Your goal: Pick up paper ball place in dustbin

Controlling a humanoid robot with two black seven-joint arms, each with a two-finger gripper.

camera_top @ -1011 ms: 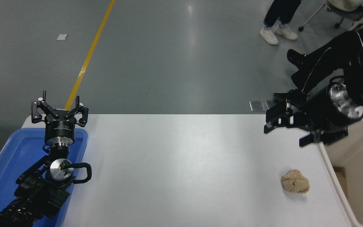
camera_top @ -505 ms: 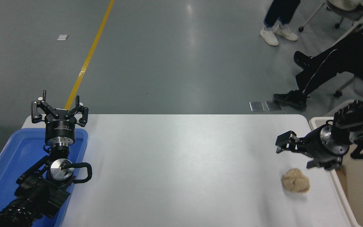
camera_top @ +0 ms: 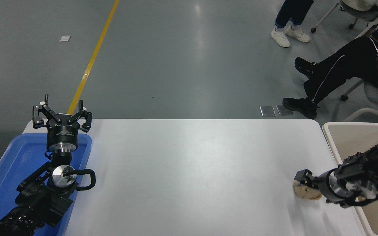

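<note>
I have the right gripper (camera_top: pixel 302 186) low at the table's (camera_top: pixel 189 170) near right, straddling the one paper ball (camera_top: pixel 307 194) — whether it has clamped yet, I cannot tell. One dustbin (camera_top: pixel 329 137) stands just right, ready. Left gripper (camera_top: pixel 62 115) parked spread open over the blue tray (camera_top: pixel 8 164).

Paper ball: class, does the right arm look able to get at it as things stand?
Probably yes. The right gripper is already down at the paper ball on the table, with nothing between them.
</note>
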